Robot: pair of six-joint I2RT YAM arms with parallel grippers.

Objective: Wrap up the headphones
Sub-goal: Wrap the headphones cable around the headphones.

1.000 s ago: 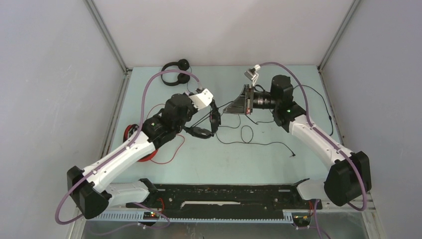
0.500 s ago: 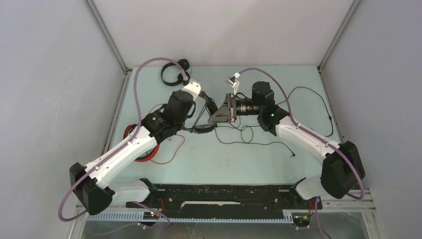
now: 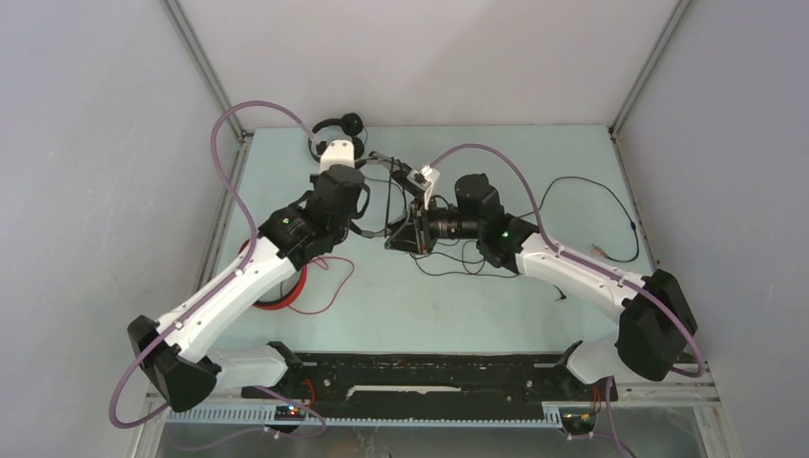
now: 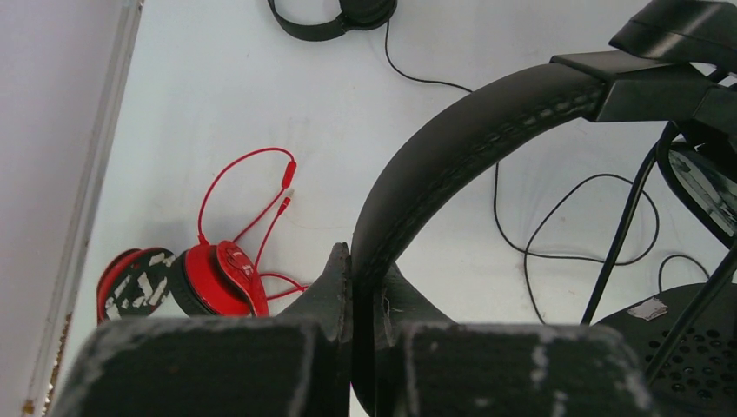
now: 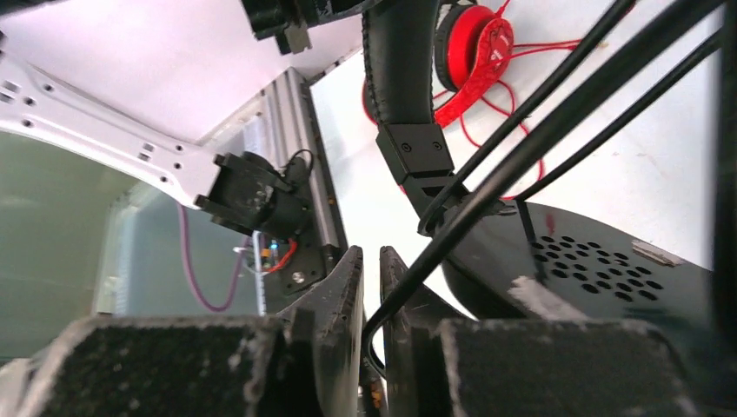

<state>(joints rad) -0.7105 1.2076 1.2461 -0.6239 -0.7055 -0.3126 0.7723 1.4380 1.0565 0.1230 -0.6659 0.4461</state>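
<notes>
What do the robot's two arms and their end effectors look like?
The left arm and right arm have white shells, black joints, a green light and a looping purple cable each. The left end effector and right end effector have black wedge fingers with scuffed, white-flecked pads.

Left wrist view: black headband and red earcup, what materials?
The black headband looks like padded leatherette, matte, with a stitched seam along its edge. The red earcup is likely hard plastic, smooth with a slight sheen. Its cushion looks soft; the patchy white could be wear or print.
</notes>
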